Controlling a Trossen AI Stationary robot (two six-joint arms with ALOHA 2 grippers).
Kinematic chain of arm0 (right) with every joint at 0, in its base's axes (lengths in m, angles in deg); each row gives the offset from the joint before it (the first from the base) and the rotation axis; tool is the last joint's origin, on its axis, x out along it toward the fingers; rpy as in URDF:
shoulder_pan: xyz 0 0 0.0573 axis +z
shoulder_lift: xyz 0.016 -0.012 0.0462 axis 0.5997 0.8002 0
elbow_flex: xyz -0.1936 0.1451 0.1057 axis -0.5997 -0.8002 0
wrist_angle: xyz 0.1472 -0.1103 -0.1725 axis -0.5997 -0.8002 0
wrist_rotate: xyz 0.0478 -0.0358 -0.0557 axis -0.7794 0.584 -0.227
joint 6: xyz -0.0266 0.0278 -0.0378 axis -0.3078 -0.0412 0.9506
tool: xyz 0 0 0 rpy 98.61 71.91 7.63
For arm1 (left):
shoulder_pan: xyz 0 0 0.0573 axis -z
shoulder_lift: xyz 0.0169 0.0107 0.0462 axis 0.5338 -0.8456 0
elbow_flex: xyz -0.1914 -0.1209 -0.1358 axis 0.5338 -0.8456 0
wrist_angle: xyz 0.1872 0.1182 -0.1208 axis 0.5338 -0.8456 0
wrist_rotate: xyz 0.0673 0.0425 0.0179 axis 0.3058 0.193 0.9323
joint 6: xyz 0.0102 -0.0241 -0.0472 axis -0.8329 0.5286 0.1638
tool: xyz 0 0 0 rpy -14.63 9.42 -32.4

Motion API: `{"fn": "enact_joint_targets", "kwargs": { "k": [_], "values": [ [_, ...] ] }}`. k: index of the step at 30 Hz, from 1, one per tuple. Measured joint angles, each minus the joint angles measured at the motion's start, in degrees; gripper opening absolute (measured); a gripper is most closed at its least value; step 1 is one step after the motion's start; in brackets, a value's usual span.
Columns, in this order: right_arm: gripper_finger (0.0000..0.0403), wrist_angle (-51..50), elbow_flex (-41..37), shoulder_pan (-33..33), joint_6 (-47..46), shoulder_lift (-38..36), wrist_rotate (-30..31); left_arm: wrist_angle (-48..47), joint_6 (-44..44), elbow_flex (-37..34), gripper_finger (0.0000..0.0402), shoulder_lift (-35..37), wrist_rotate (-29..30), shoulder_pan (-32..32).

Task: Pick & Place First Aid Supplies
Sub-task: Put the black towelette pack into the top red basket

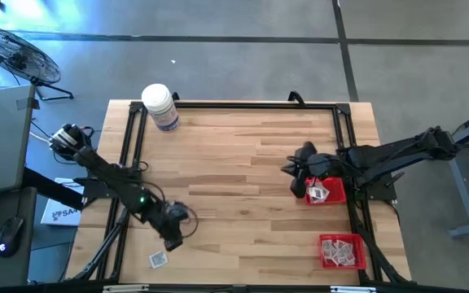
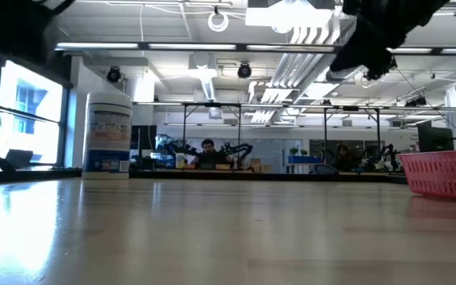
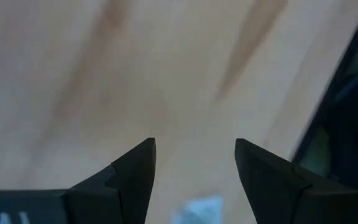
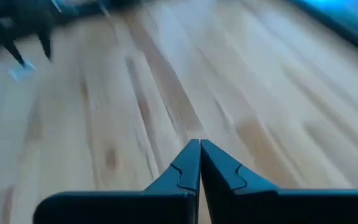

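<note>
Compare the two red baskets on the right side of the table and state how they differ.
The upper red basket sits by the right gripper, which is shut; the lower red basket has no gripper near it. The lower red basket shows several packets spread across it; the upper red basket shows fewer, bunched at one side. The lower one lies nearer the table's front edge. Both are red mesh holding white packets.

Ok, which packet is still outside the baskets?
The lone packet on the bare table near the front edge, just beside the open left gripper. The others lie in the two red baskets at the right.
</note>
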Motion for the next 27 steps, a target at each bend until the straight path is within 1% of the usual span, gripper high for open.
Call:
{"fn": "enact_joint_targets", "kwargs": {
  "k": [2,5,8,10,12,16,22,24,27],
  "values": [
    [0.0003,7.68,-2.0,-0.1,4.57,0.0,0.05,0.88,5.75,0.02,0.0216,-1.14,-2.2,2.14],
    [0.0001,15.39,-4.3,-0.51,9.47,0.02,0.37,1.73,14.42,0.02,0.0216,-1.93,-3.75,5.46],
    [0.0002,19.92,-6.04,-1.07,11.55,0.0,0.66,-0.87,21.22,0.03,0.0216,-1.91,-2.54,8.2],
    [0.0004,20.93,-7.22,-1.21,11.56,0.0,0.6,-2.86,22.94,0.02,0.0216,-1.98,-0.85,9.8],
    [0.0004,21.25,-8.14,-1.35,11.46,0.02,0.45,-3.54,22.06,0.02,0.0216,-2.71,-0.57,11.19],
    [0.0003,21.45,-10.06,-1.35,8.94,0.02,0.27,-2.93,15.39,0.03,0.0216,-5.37,-0.53,13.74],
    [0.0001,22.67,-11.9,-1.33,8.56,0.02,-0.3,-1.0,8.25,0.11,0.0215,-9.47,-1.63,15.07],
    [0.0002,22.98,-12.05,-1.35,8.63,0.02,0.07,-0.77,7.81,0.11,0.0206,-9.93,-1.82,15.03],
    [0.0002,23.29,-12.06,-1.35,8.64,0.02,0.87,-0.47,7.04,0.09,0.018,-9.99,-1.41,15.05]
  ]
}}
